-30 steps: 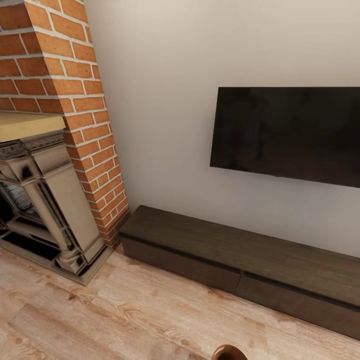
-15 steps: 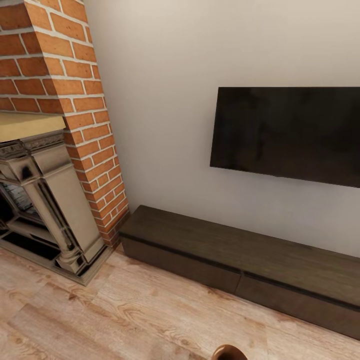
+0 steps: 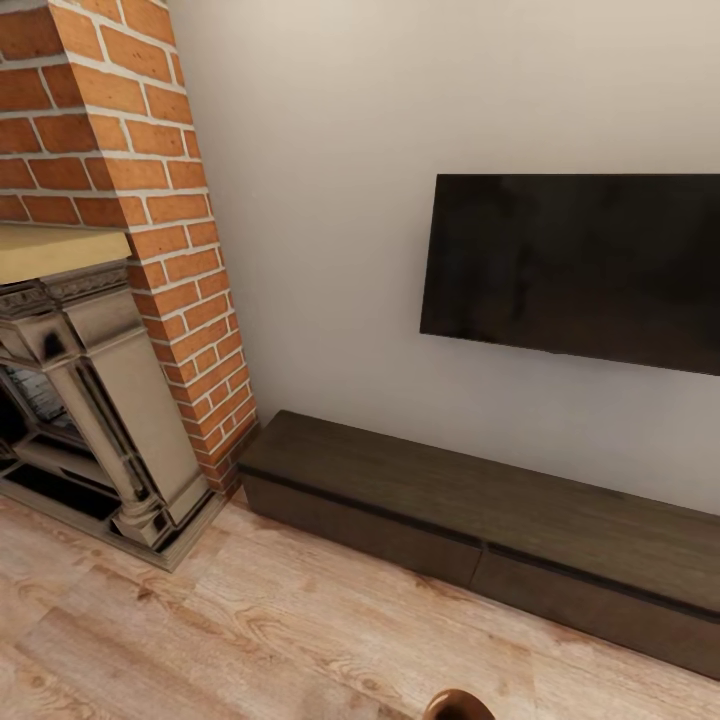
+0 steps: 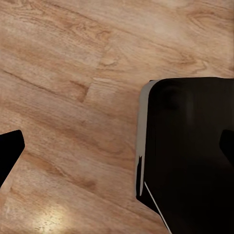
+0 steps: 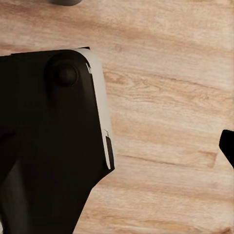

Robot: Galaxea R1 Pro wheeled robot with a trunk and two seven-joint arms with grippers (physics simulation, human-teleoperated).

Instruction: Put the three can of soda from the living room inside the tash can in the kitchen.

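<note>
Living room, facing the wall: brick fireplace (image 3: 150, 200) at left; black TV (image 3: 575, 265) mounted above the low dark cabinet (image 3: 480, 520), which stands on the light wood floor (image 3: 200, 630); a brown rounded rim (image 3: 458, 705) at the lower edge; each wrist camera looks down on floor and the robot's black base (image 4: 190, 156); with only dark fingertip edges visible, how far either gripper is open cannot be told.

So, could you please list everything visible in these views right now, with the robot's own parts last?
Fireplace: one, red brick chimney with a grey metallic surround, head view's left.
TV: one, black, mounted on the pale wall, right of the fireplace.
Cabinet: one, long, low, dark wood, on the floor below the TV.
Floor: light wood planks, throughout.
Brown rounded object: one, cut off at the head view's bottom edge; cannot identify.
Robot base: black with a pale edge, above the floor, in both wrist views.
Left pincer fingertip: black, at frame edge; opening unclear.
Right pincer fingertip: black, likewise.
</note>
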